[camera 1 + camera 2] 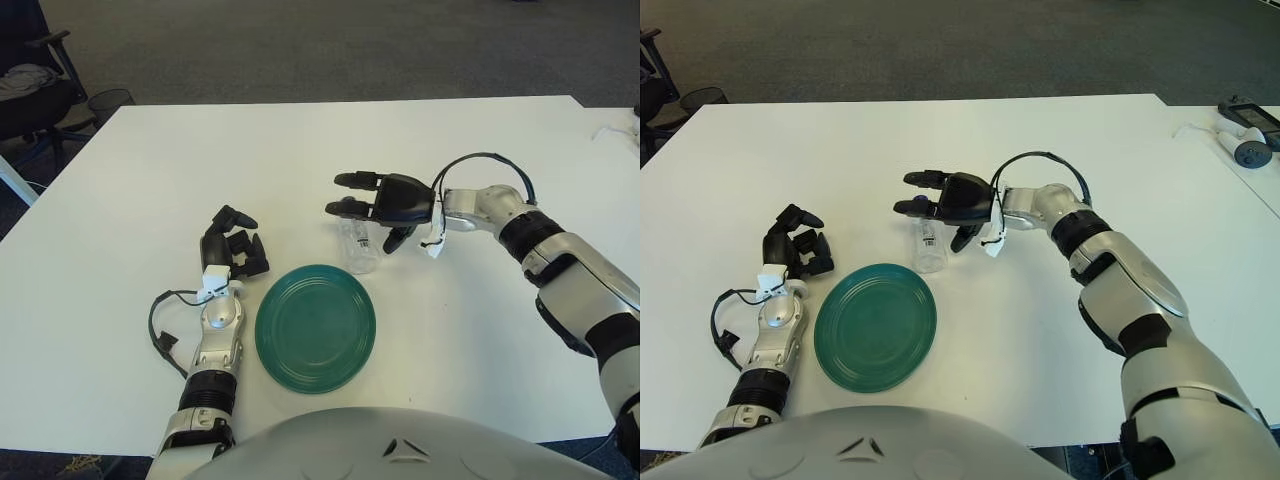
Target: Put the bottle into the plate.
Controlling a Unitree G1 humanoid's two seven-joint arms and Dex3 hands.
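One clear bottle (357,246) lay on the white table (200,150) at frame centre, just above the upper right rim of the green plate (315,327), outside it. Right hand (385,202): directly over the bottle's upper end, fingers spread and not closed on it. Left hand (232,245): left of the plate, fingers curled, holding nothing. Upper left corner: an office chair (30,80) on the carpet.
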